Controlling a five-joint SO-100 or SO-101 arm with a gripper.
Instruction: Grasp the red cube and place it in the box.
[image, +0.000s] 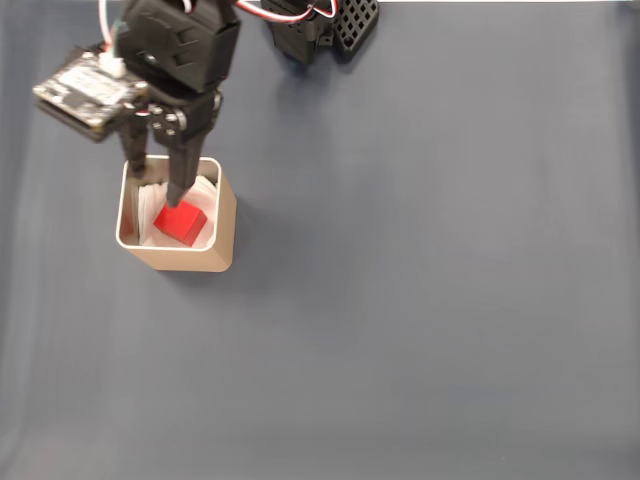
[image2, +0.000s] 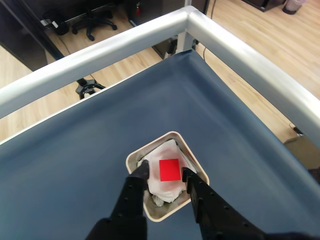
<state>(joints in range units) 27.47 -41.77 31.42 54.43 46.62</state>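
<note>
Fixed view, from above: the gripper (image: 158, 190) reaches down into the box (image: 226, 215), its two dark fingers spread apart. One finger stands at the box's left inner wall; the other fingertip (image: 178, 192) touches the upper edge of the red cube (image: 181, 221). The cube lies just below and to the right of the gripper, inside the box on the white lining (image: 150, 205). It is turned so that its corners, not its flat sides, point toward the box walls; being a cube, it has no long axis.

Wrist view: the gripper (image2: 164, 172) is open, the fingers flanking the cube (image2: 170, 169) on either side. The right fingertip (image2: 186, 173) lies just beside the cube's edge; the left one stands slightly apart from it. Whether either finger presses the cube cannot be told. The cube's top face appears as a level square between the fingers, resting on crumpled white lining (image2: 165, 187). The box (image2: 133, 156) stands on the dark blue table surface (image2: 75, 150), bordered by a metal rail (image2: 240, 50).
</note>
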